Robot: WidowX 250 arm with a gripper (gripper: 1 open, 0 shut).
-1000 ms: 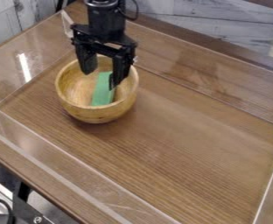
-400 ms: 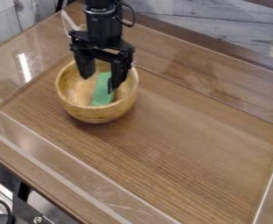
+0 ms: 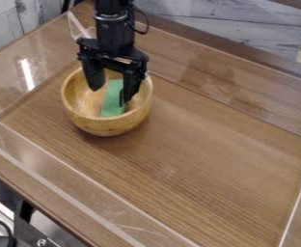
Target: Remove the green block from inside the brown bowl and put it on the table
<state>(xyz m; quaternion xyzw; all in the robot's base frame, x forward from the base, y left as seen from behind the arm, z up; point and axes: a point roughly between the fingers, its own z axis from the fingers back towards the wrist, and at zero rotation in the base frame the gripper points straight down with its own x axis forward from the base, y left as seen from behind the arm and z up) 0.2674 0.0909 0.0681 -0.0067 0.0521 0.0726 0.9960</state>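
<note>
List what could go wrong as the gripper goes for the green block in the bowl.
The open gripper straddles the green block, which leans on the brown bowl's curved inside; closing could make it slip or pivot. The fingers also hang close to the thick rim, so they might nudge the bowl across the glossy table.

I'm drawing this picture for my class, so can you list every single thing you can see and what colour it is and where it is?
green block: one, bright green, inside the brown bowl, leaning against its inner side
brown bowl: one, light brown wood, on the table toward the back left
table: one, dark brown wood grain, shiny, fills most of the view
clear walls: low see-through edging around the table
grey and white wall: behind the table, at the top of the view
tool: one, black, open, pointing down into the bowl with a finger on each side of the green block, not closed on it
robot arm: one, black, coming down from the top above the bowl
</note>
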